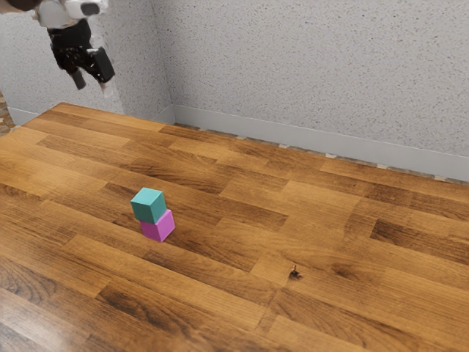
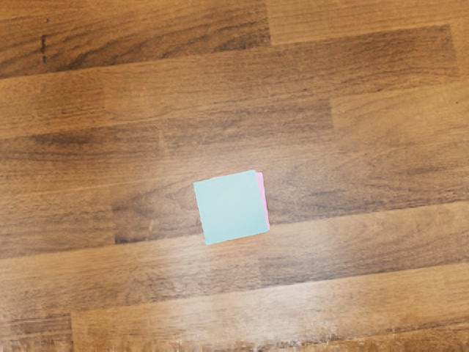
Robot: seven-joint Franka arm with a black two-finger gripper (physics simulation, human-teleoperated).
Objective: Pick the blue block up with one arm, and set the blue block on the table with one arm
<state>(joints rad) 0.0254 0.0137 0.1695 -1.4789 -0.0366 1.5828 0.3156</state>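
Observation:
High at the exterior view's upper left is my black gripper (image 1: 94, 82), its two fingers apart with nothing between them. It hangs well above the table (image 1: 308, 213). A teal-blue block (image 1: 148, 205) rests on top of a pink block (image 1: 158, 226), which stands on the wood. In the wrist view the blue block's top face (image 2: 231, 207) is seen from above, with a thin strip of the pink block (image 2: 263, 202) peeking out along one side.
The table's far edge runs along a speckled grey wall (image 1: 308, 66) with a pale baseboard (image 1: 293, 139). A dark knot (image 1: 294, 273) marks the wood to the exterior view's right of the two stacked blocks.

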